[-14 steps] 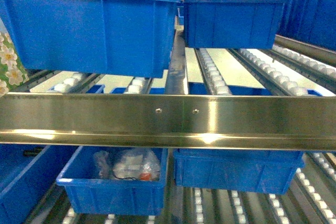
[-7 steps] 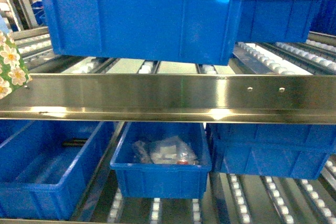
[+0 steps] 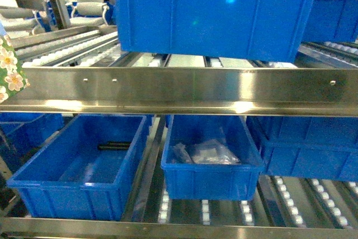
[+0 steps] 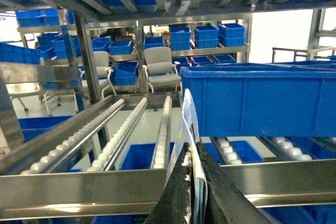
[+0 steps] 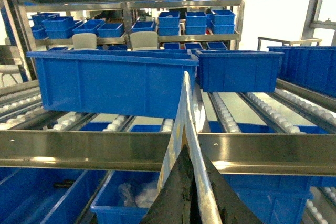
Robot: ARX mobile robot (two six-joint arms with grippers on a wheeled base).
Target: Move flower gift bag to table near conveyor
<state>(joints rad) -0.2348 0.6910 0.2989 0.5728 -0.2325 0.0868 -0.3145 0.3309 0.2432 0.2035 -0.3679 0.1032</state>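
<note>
bag (image 3: 10,68): green paper printed with white flowers; only a corner showed at the head view's left edge, in front of the steel rail.
bag edge (image 4: 187,145): thin, upright, pinched between dark fingers in the left wrist view; likewise (image 5: 185,145) in the right.
conveyor (image 3: 67,48): steel-framed lanes of small white rollers, sloping, carrying blue bins.
table: not in view.
</note>
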